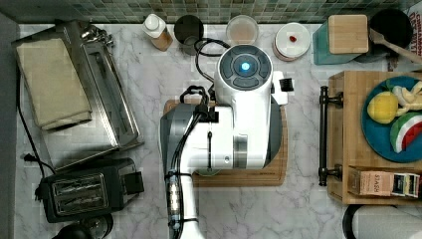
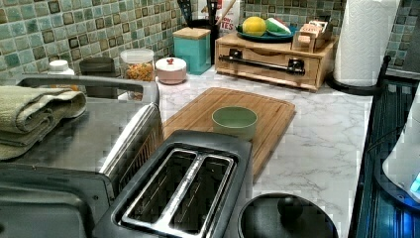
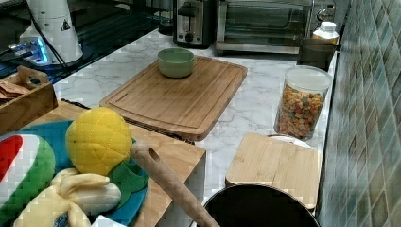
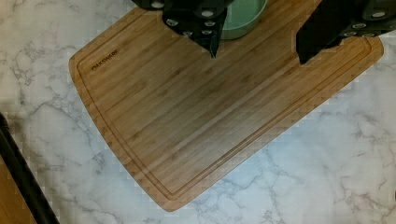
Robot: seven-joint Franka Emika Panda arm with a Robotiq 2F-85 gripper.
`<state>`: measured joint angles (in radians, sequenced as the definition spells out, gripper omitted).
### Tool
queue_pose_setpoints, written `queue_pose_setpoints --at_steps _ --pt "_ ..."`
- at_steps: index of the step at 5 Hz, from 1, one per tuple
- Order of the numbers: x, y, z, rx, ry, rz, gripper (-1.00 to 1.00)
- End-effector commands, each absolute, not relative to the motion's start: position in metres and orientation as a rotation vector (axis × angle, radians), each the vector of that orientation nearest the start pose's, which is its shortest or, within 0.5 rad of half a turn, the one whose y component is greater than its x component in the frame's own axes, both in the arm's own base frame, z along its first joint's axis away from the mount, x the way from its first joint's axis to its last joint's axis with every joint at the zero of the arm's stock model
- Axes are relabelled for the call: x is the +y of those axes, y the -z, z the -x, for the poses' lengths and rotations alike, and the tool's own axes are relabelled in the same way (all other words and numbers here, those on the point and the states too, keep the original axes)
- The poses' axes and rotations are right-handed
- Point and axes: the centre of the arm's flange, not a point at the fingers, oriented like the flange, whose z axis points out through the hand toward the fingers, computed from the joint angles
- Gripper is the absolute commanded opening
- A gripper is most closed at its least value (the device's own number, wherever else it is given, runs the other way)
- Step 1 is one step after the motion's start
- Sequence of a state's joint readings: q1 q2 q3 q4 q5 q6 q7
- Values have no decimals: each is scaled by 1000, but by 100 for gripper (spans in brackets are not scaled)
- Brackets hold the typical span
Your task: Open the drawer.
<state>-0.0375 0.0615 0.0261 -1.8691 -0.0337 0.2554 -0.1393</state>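
The drawer [image 2: 270,63] is a light bamboo panel in a low wooden box, and it looks shut flush in the left view. Its long black bar handle [image 2: 261,62] runs across the front. In the top view the handle [image 1: 323,134] sits on the box's left side, at the top view's right. My gripper [image 4: 258,56] hangs open over the cutting board [image 4: 210,116], with nothing between its black fingers [image 4: 205,28]. The handle [image 4: 21,179] also crosses a corner of the wrist view, well apart from the fingers. In the top view the white arm [image 1: 239,114] covers the board's middle.
A green bowl [image 2: 235,121] stands on the cutting board [image 2: 277,111]. On the box are a blue plate [image 1: 378,134] of toy fruit and a tea box [image 1: 383,183]. A toaster [image 1: 84,191], a toaster oven [image 1: 74,94] and jars [image 1: 292,41] line the edges; bare marble [image 1: 303,149] lies between board and drawer.
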Motion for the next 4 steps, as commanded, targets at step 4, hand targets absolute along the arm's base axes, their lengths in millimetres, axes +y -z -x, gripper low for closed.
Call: queue_pose_setpoints --at_steps 4 --pt "-78 -447 -559 568 -87 3158 100"
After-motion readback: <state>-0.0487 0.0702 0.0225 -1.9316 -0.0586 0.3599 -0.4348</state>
